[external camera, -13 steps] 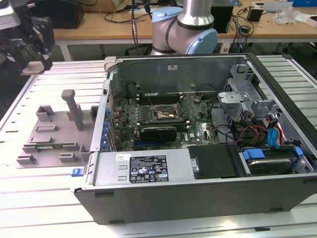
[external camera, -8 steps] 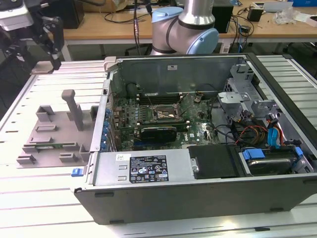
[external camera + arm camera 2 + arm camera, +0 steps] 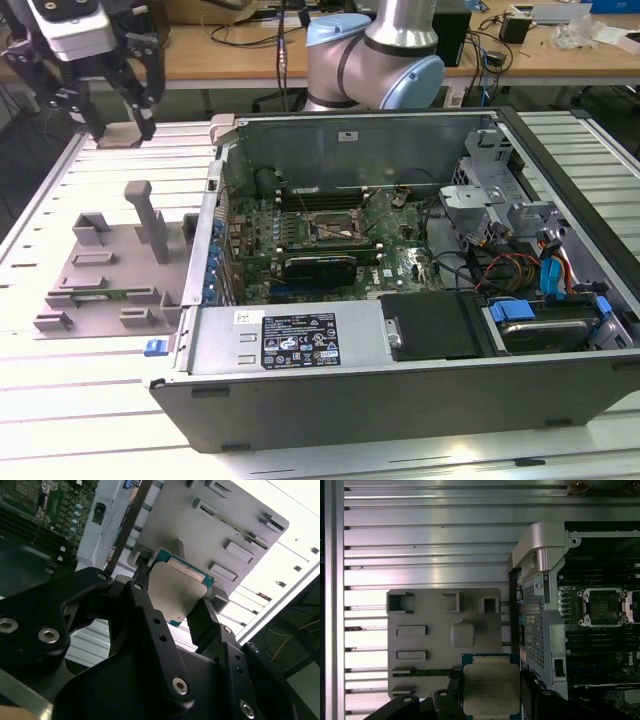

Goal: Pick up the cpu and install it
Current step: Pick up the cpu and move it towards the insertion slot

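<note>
At the exterior view's left, the gripper [image 3: 122, 118] hangs above the far edge of the ribbed aluminium table [image 3: 60, 400], beyond the grey plastic tray [image 3: 115, 255] with its upright blocks. Both wrist views show the jaws about half open, gripping the cpu [image 3: 491, 687], one black finger on each of two opposite edges. The chip is lifted clear of the tray, with nothing beneath it. The cpu [image 3: 177, 592] is a thin flat square with a dull silver metal lid and rounded corners, seated on a green-blue board rim. By its look it is light and rigid. The smooth lid would offer little friction, and the underside is likely delicate, so an edge hold like the present one appears correct. To the right stands the open computer case [image 3: 400, 380] of sheet steel, with the green motherboard inside it. The dark metal-framed socket [image 3: 335, 228] on that board is unoccupied and well apart from the chip.
</note>
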